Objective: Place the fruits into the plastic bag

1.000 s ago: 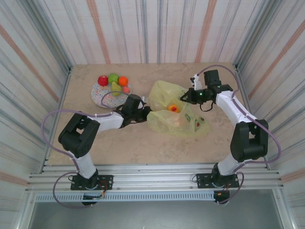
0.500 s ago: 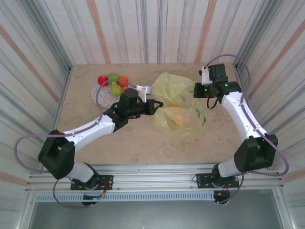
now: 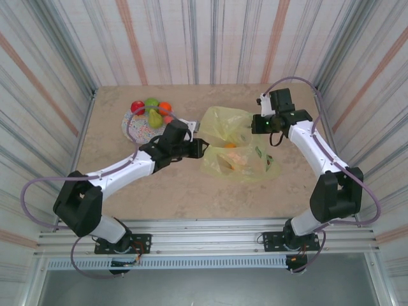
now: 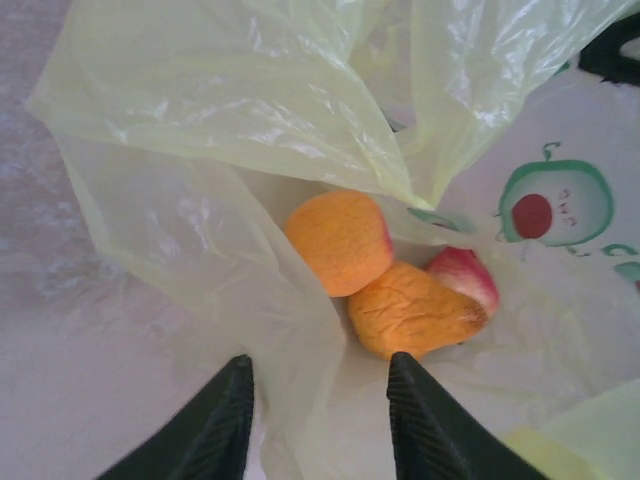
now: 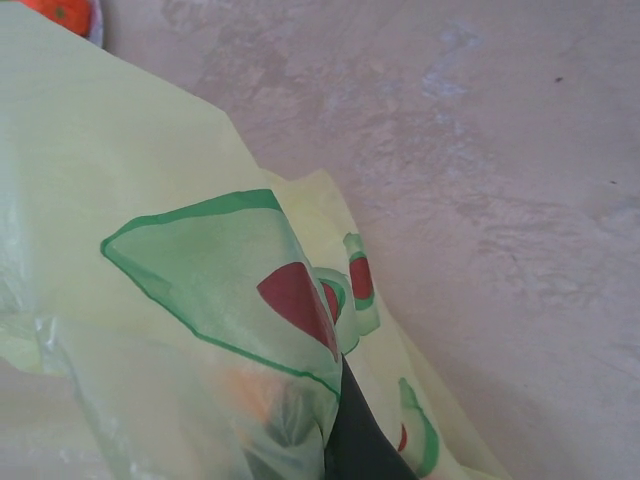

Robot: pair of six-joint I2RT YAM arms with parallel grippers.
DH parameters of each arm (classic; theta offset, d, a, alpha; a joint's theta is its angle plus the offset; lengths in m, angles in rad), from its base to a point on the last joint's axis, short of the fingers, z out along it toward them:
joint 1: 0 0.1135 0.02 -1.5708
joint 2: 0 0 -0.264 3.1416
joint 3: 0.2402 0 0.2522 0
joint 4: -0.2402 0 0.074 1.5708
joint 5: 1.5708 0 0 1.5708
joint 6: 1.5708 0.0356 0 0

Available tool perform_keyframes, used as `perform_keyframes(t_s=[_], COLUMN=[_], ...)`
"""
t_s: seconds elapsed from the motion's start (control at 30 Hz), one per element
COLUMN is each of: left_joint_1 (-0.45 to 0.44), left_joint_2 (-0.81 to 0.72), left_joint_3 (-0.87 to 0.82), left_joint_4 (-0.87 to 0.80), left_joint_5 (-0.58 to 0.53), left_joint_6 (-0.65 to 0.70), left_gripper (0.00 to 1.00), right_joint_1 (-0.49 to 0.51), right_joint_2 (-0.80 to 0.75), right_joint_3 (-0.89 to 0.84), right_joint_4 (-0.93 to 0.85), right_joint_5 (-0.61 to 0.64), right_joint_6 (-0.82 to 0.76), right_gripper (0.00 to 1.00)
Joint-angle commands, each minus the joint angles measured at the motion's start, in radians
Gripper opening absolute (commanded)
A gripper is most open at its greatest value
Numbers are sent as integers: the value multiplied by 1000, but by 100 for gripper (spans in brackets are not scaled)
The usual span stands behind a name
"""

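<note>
With your right gripper (image 3: pixel 255 125) pinching the plastic bag (image 4: pixel 250 90) and your left gripper (image 4: pixel 322 420) spread apart just short of the fruits (image 4: pixel 340 240) inside, draw it straight back without snagging.

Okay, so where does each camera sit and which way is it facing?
Top external: above and behind the arms, looking down on the table; both arms show, left pincer at the plastic bag, right pincer gripping it.
Left wrist: on the left arm, looking into the bag's mouth at orange fruits; two dark fingertips show, apart.
Right wrist: on the right arm, looking down over printed bag film and table; one dark finger shows.
Shared: the bag appears in all three.
</note>
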Motion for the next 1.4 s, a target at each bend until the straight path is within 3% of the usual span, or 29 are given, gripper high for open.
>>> perform_keyframes(t_s=[0.0, 0.17, 0.37, 0.5, 0.7, 1.07, 1.37], left_joint_1=[44, 144, 317, 434, 514, 556, 562], left_joint_2=[-69, -165, -137, -4, 215, 552, 685], left_joint_3=[-8, -21, 63, 163, 344, 630, 736], left_joint_4=[-36, -72, -206, -250, -310, -386, -408], left_joint_5=[-12, -40, -171, -177, -189, -167, -145], left_joint_6=[49, 75, 62, 72, 97, 122, 107], left_gripper=[58, 83, 93, 95, 98, 98, 92], right_joint_1=[-1, -3, 2, 5, 6, 4, 0], right_joint_2=[12, 32, 44, 51, 64, 99, 116], right_joint_3=[-7, -4, 0, 14, 30, 54, 66], right_joint_4=[15, 22, 49, 56, 57, 47, 30], right_joint_5=[-60, -92, -126, -153, -164, -184, -198], right_joint_6=[-27, -29, -15, -11, -12, -12, -13], right_gripper=[0, 0, 0, 0, 0, 0, 0])
